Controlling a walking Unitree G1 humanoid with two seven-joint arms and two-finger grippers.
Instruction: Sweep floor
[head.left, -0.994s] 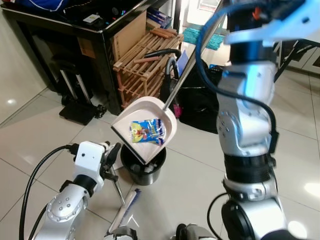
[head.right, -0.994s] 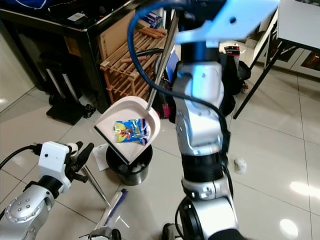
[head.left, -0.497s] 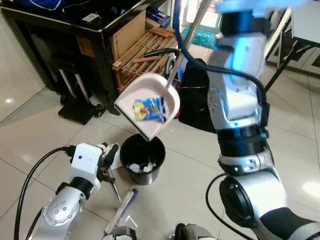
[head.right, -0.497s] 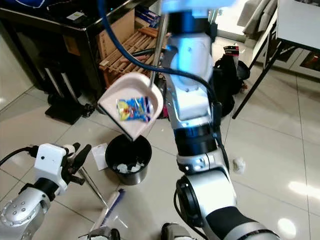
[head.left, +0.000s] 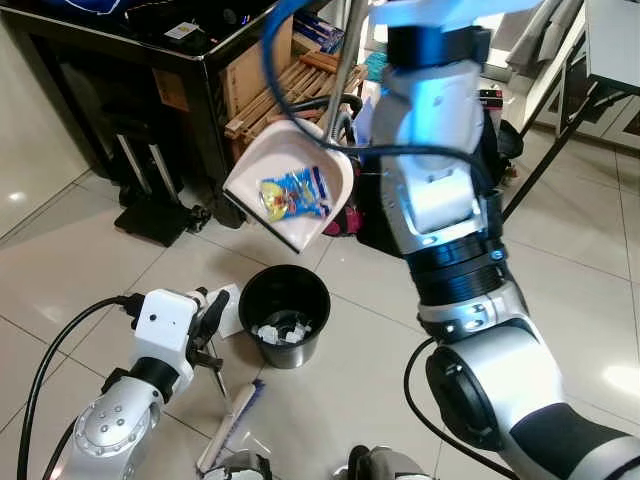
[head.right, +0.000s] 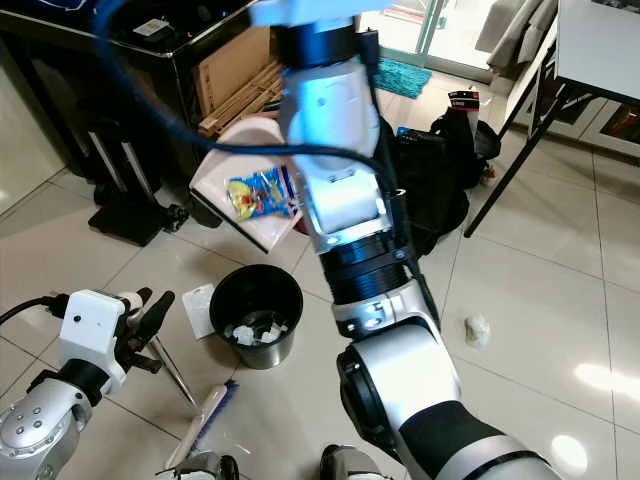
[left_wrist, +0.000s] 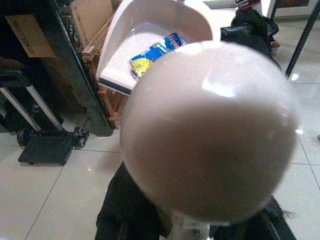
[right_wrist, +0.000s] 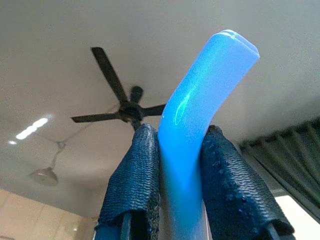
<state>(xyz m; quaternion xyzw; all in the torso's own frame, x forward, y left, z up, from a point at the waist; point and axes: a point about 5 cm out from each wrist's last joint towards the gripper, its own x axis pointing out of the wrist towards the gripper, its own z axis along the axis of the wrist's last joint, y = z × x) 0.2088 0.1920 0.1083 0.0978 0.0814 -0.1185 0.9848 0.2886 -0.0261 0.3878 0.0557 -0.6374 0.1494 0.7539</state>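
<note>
A pale pink dustpan hangs tilted in the air behind and above the black bin. A blue and yellow wrapper lies in the pan. Its long metal handle runs up past my raised right arm. In the right wrist view my right gripper is shut on the handle's blue end. Low on the left, my left gripper is shut on the thin metal handle of the broom. The brush head rests on the tiles. The handle's round cap looms in the left wrist view.
Crumpled white paper lies in the bin. A paper scrap sits beside it and a white wad lies on the tiles to the right. Behind stand a black desk, a wooden rack, a folded trolley and a black bag.
The dustpan has risen from just over the bin and swung back toward the rack, with the wrapper still in it. My right arm has turned upward. The left gripper has stayed at the same height.
</note>
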